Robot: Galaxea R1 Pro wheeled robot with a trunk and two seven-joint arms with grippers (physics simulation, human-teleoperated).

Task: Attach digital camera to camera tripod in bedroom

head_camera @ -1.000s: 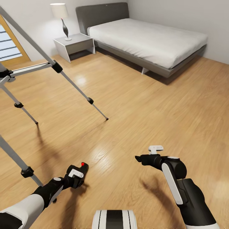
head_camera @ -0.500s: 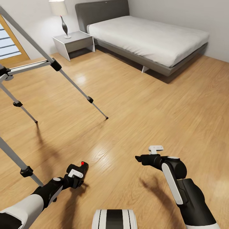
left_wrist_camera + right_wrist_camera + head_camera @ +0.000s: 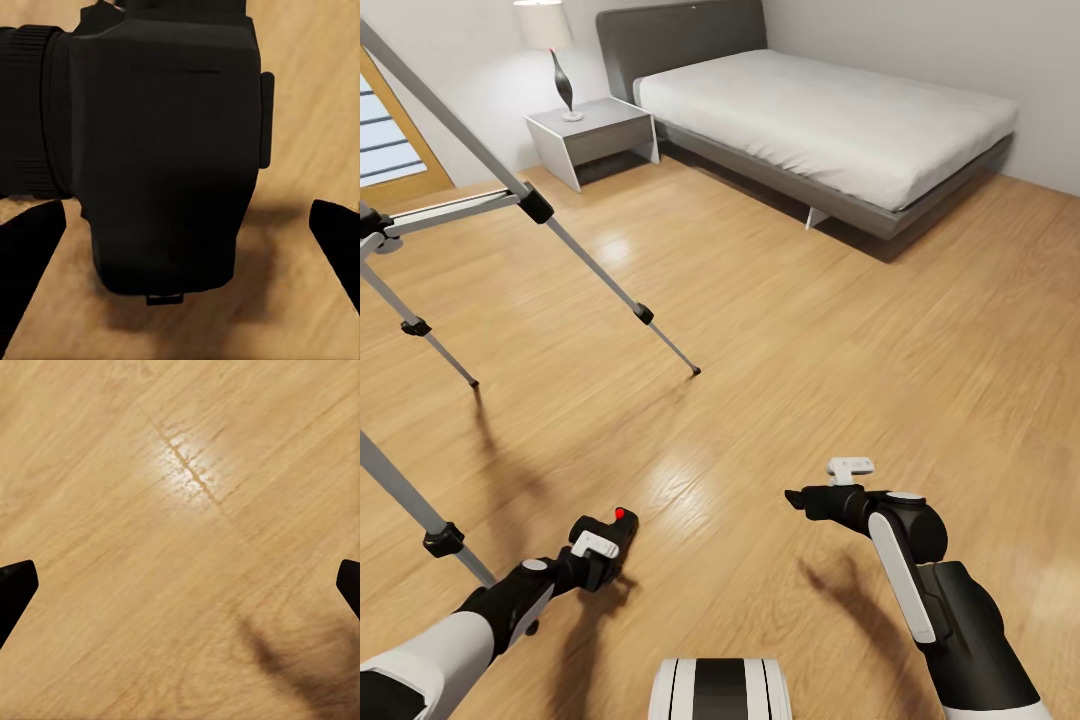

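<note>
Now the left gripper holds the digital camera low over the floor — jaws closed on it. The right gripper is empty, jaws wide open. The camera tripod stands ahead-left; next, lift the camera towards its head.

Bright, even light; soft arm shadows, glare patch on floor (sharp render).

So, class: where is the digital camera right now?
In the head view the digital camera sits low on the left, held in the left hand above the wood floor, with the camera tripod further left.
</note>
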